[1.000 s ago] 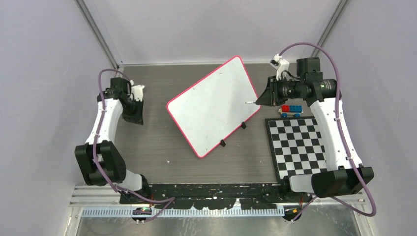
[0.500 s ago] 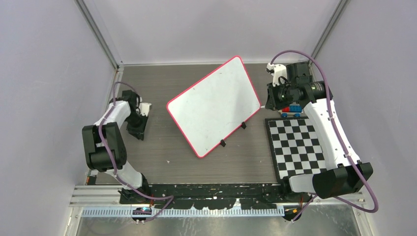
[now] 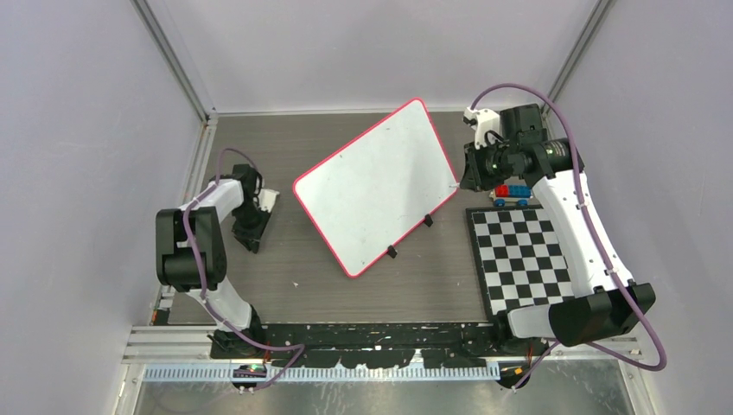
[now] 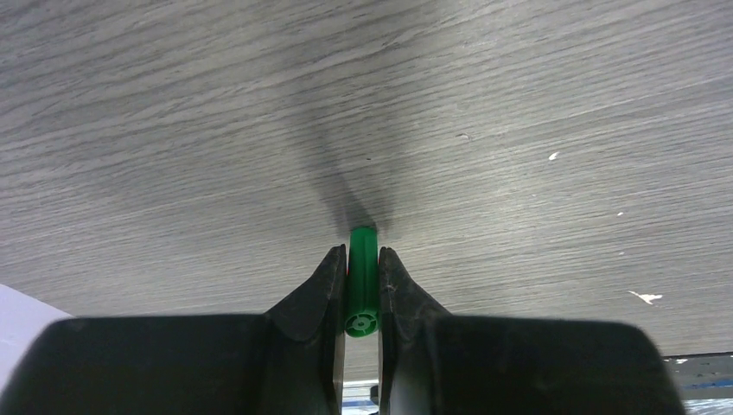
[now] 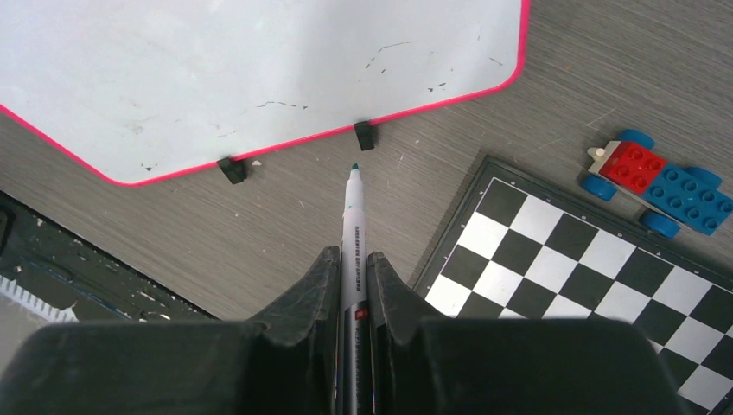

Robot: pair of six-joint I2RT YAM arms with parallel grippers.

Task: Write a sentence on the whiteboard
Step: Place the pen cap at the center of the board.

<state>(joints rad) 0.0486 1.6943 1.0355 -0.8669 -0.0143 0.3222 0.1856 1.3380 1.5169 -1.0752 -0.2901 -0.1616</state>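
Pale lilac walls enclose a grey wood-grain bench (image 3: 285, 251), seen from above. The whiteboard (image 3: 376, 186) lies flat at mid-bench, turned diagonally. It sits between the two arms and just beside a checkerboard mat (image 3: 527, 259).

A second ago the right arm held its pen tip over the board's right edge. It has since pulled back, and the right tool (image 5: 353, 259) now hangs just off the board's right corner, near a toy car (image 5: 657, 177). That tool is clenched on a marker (image 5: 352, 216). The marker's bare teal tip points at the bench just short of the board's rim.

The left arm has moved down closer to the bench. The left tool (image 4: 362, 259) is clamped on a green cap (image 4: 362, 277), low over the bench or touching it.

With the pen off the board, writing appears not to have begun.

The board is white with rounded corners and a thin pink-red rim. Two small black clips (image 5: 364, 135) sit on its near long edge. No writing shows on it, only faint grey scuffs and specks.
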